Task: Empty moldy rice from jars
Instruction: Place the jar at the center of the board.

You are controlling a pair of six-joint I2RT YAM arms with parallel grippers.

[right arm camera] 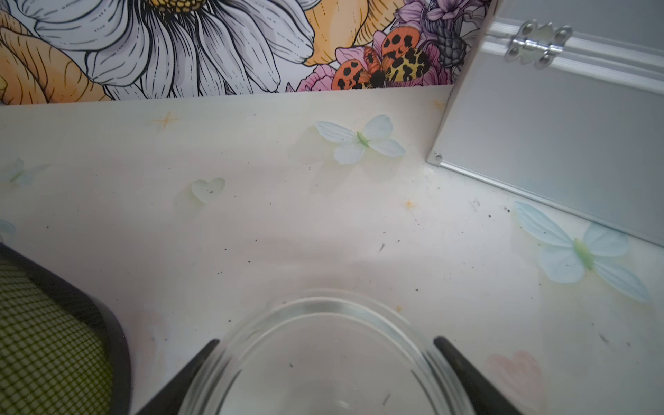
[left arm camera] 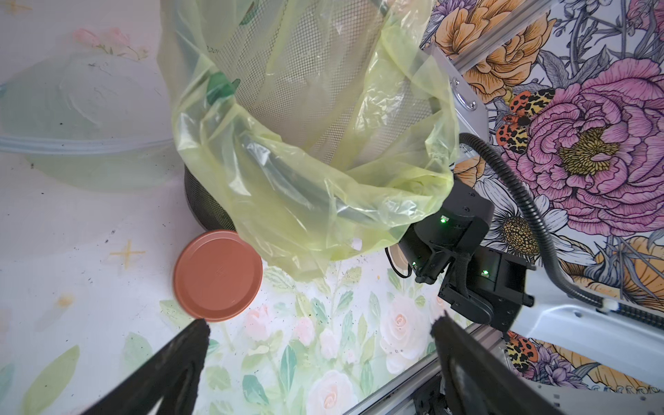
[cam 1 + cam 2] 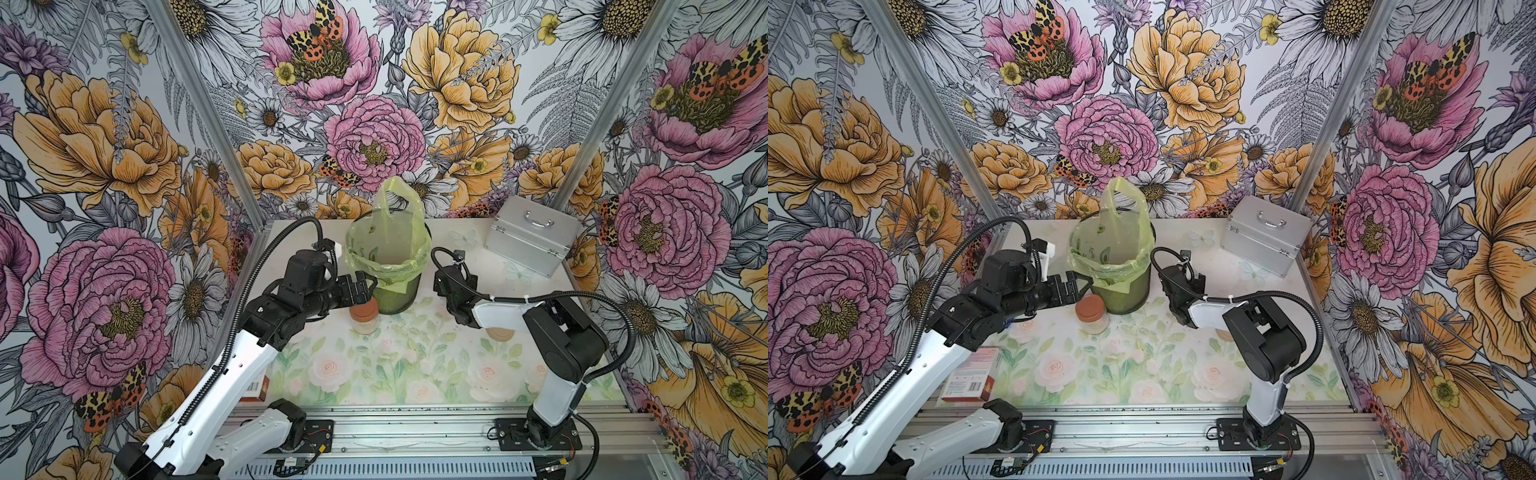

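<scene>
No lettering can be read anywhere. The red carton (image 3: pixel 969 380) at the left front of the bench (image 3: pixel 1142 374) carries print, but it is too small for you to read and the left arm covers part of it. The yellow-green bag (image 3: pixel 388 249) lining the mesh bin (image 3: pixel 392 297) bears green marks, also illegible.

Check the left pincer (image 2: pixel 319 321). Its fingers stand wide apart with nothing between them, just beside the bin's rim. The copper-lidded jar (image 3: pixel 365 318) stands upright on the bench just beside the bin's foot, with its lid on. A pale layer of rice (image 3: pixel 365 329) shows through its glass.

Check the right pincer (image 1: pixel 325 341). It is clamped on the open jar (image 1: pixel 323 377), with one finger at each side of the mouth. The wrist view cuts this jar off, so you cannot tell its contents, and in both top views the wrist hides it. A beige round thing (image 3: pixel 498 333) lies under the right arm, mostly covered. A clear bowl (image 2: pixel 72 118) shows only as a blur near the bin.
</scene>
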